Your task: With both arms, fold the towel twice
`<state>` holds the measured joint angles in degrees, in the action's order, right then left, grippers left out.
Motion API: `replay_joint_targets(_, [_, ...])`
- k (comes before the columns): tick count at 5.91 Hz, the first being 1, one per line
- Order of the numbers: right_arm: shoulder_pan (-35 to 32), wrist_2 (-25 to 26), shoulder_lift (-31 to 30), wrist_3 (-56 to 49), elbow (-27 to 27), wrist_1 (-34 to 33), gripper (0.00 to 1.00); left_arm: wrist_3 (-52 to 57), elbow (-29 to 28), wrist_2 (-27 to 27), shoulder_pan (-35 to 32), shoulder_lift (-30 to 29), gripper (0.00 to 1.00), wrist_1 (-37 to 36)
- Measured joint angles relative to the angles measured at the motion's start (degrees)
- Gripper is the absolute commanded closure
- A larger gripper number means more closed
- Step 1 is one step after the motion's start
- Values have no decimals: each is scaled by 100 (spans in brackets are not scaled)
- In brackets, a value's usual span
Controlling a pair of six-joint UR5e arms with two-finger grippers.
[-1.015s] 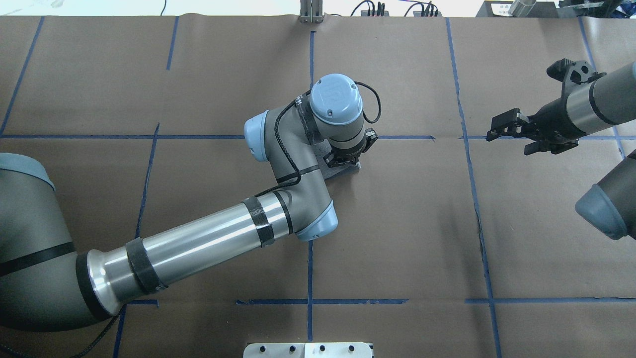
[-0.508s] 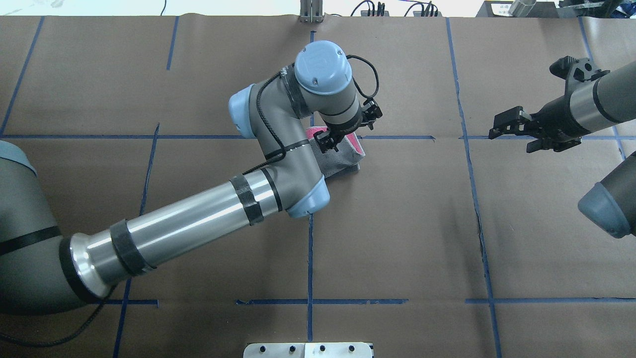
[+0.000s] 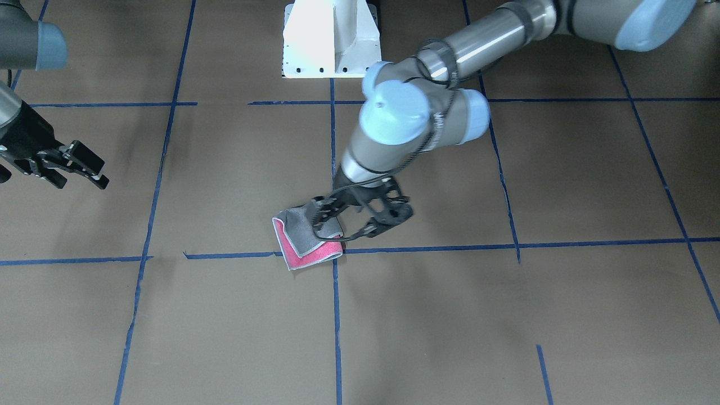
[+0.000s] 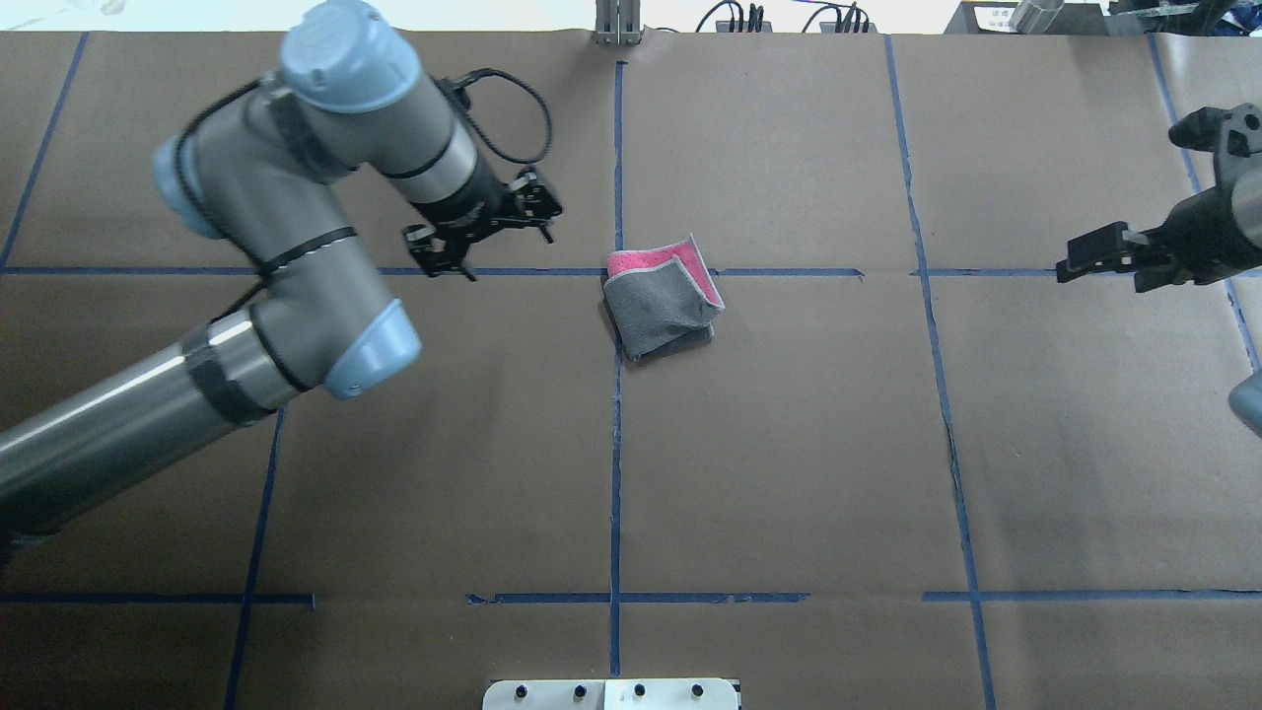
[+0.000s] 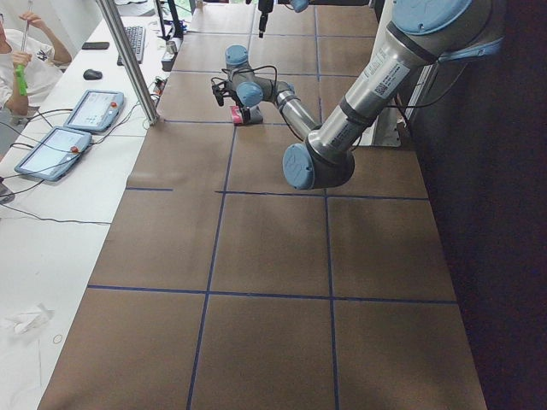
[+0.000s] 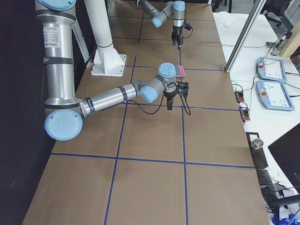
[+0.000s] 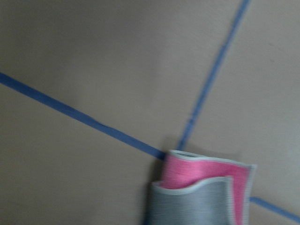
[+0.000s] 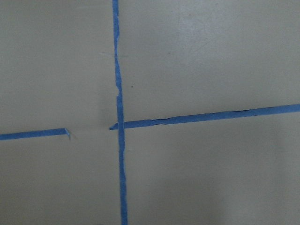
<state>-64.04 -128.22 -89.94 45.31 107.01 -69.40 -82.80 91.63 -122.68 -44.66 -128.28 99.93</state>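
Note:
The towel [image 4: 661,311] lies folded small at the table's centre, dark grey face up, with a pink strip and whitish border along its far edge. It also shows in the front-facing view [image 3: 298,232] and at the bottom of the blurred left wrist view [image 7: 201,201]. In the overhead view my left gripper [image 4: 483,242] is open and empty, left of the towel and apart from it. In the front-facing view the left gripper [image 3: 344,230] is open, high up and moving off to the towel's right. My right gripper [image 4: 1099,279] is open and empty at the far right, also seen in the front-facing view [image 3: 81,181].
Brown paper with blue tape lines [image 4: 615,444] covers the table. The white pedestal base [image 3: 332,39] stands at the robot's edge. The right wrist view shows only paper and a tape crossing [image 8: 119,125]. Operators' tablets [image 5: 94,109] lie on a side bench.
My left gripper has let go of the towel and swung left and away, uncovering the folded towel. My right gripper has drawn back to the right.

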Motion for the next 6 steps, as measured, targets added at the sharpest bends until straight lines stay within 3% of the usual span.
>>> replay_joint_targets(2, [-1011,-514,-97,-2328,-27,-1312,0,2016,1342,-267,-815,1653,0,-669])
replay_joint_targets(4, [-1931,-758,-230,-4266,-70,-2536,0,4254,1482,-1138,-2206,2902,0,-828])
replay_joint_targets(6, [-2604,-827,-616,-5304,-123,-3027,0,6700,1048,-1363,-3546,3375,0,-1573])
